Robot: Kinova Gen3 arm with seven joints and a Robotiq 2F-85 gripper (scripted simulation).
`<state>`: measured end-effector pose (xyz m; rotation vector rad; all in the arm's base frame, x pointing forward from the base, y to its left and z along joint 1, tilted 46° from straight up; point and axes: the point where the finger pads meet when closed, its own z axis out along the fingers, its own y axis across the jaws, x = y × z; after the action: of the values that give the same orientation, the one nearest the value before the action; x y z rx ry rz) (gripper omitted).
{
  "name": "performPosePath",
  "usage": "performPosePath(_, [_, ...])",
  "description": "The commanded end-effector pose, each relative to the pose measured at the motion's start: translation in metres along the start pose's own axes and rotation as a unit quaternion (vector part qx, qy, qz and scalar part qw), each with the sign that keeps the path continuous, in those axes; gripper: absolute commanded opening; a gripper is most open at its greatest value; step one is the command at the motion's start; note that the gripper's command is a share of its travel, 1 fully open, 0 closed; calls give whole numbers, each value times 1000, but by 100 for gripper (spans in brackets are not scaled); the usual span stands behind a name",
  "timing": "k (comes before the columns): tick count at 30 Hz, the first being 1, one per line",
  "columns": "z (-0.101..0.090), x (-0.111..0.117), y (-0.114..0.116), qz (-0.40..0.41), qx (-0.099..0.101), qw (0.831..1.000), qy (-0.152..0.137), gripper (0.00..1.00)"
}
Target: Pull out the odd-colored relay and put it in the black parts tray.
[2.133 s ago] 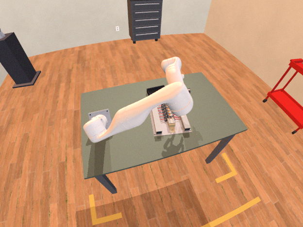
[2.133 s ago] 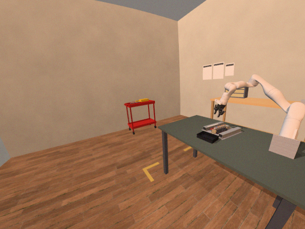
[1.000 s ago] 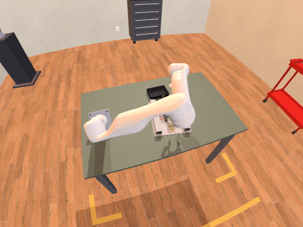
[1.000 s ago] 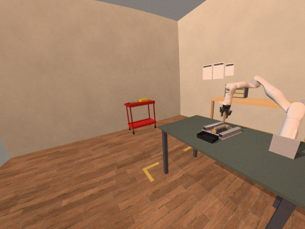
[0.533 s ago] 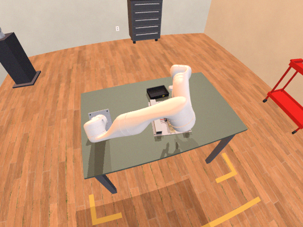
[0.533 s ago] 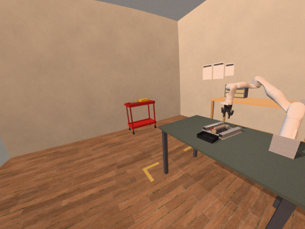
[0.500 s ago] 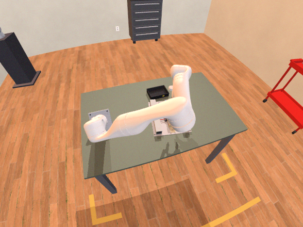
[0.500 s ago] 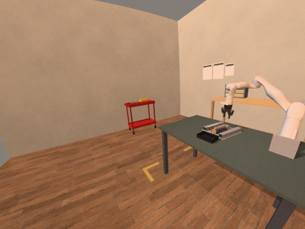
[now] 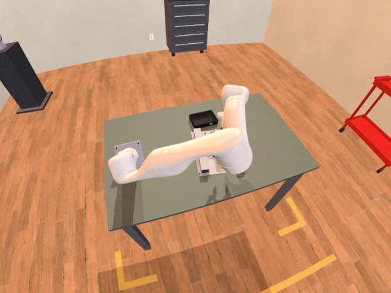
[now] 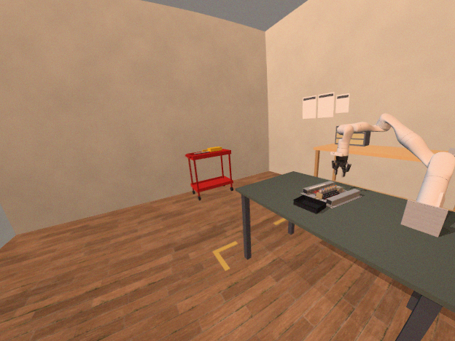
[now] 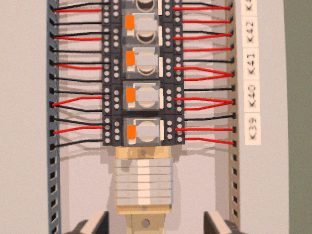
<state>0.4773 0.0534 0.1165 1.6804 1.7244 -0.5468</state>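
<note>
The relay panel (image 9: 199,134) (image 10: 329,193) lies flat on the green table (image 9: 158,195) (image 10: 367,227), partly hidden by my arm in the top view. In the wrist view several relays (image 11: 142,95) in a row on the panel (image 11: 80,175) show orange buttons (image 11: 131,95), beside labels K39 to K42 (image 11: 252,90). A small blue spot (image 9: 214,129) shows at the panel's far end, near the black parts tray (image 9: 203,118) (image 10: 309,204). My gripper (image 10: 340,169) (image 11: 156,226) is open and empty, hanging above the near end of the relay row. A beige end block (image 11: 145,185) lies between the fingers' line of sight.
The arm's base stands on a grey plate (image 9: 126,146) (image 10: 422,218) at the table's left side. A red cart (image 9: 369,129) (image 10: 209,168), a dark drawer cabinet (image 9: 186,25) and a black pedestal (image 9: 19,78) stand away from the table.
</note>
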Motion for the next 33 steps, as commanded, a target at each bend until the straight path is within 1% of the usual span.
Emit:
performPosePath(1, [-1,-2,-2,-2,3,1000,1,61])
performPosePath(17, [-1,-6,-6,-7,13,1000,1,61])
performPosePath(33, [-1,-6,-6,-8,15,1000,1,61])
